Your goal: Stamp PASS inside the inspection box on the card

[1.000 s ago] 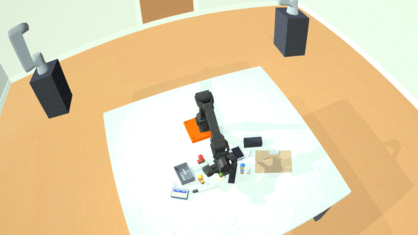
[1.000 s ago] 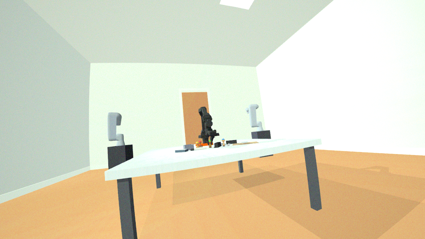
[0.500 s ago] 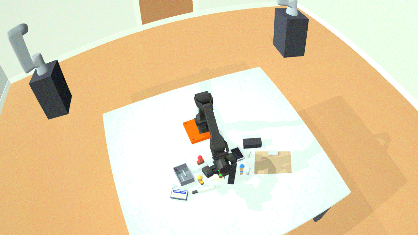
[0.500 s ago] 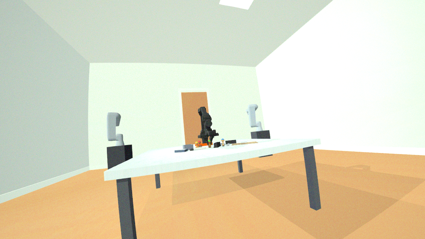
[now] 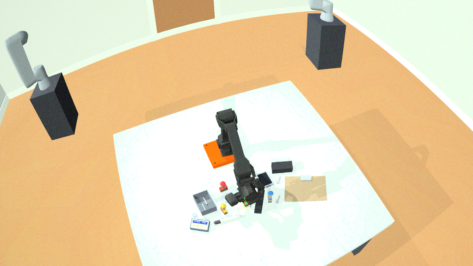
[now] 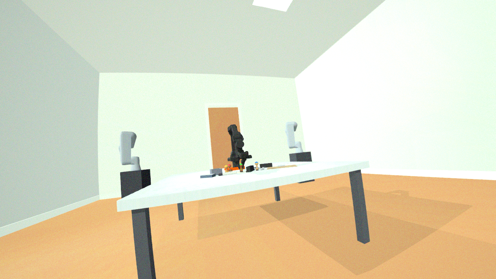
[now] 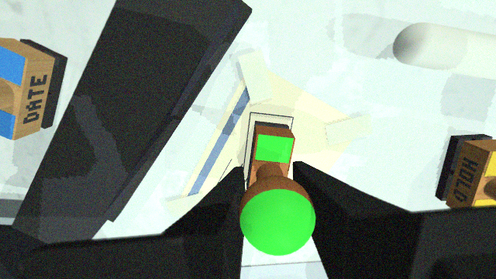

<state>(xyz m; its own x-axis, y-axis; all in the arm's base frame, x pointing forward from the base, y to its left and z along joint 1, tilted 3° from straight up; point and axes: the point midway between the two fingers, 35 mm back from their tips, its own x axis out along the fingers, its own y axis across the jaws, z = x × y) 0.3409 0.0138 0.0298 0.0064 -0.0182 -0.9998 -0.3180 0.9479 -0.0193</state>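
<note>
My gripper (image 7: 268, 172) is shut on the green-topped stamp (image 5: 245, 202) (image 6: 241, 168) (image 7: 274, 149), holding it upright by the handle. Its lettering is not visible. The cream card (image 7: 306, 102), with a blue stripe and tape at its corners, lies below. The stamp's base appears within the outlined box (image 7: 271, 115), near its upper end; the lower end is hidden by the stamp and fingers. I cannot tell whether the base touches the card, and no print shows. The open dark ink pad (image 5: 264, 178) lies behind and right of the gripper in the top view.
A long black bar (image 5: 259, 203) (image 7: 147, 77) lies close beside the card. The blue DATE stamp (image 5: 270, 197) (image 7: 39, 101) and yellow HOLD stamp (image 5: 223, 209) (image 7: 466, 170) stand either side. A red stamp (image 5: 223, 187), marker (image 5: 230, 219), grey tray (image 5: 208, 210), STAMP PAD lid (image 5: 199, 225) and clipboard (image 5: 305, 191) also lie around.
</note>
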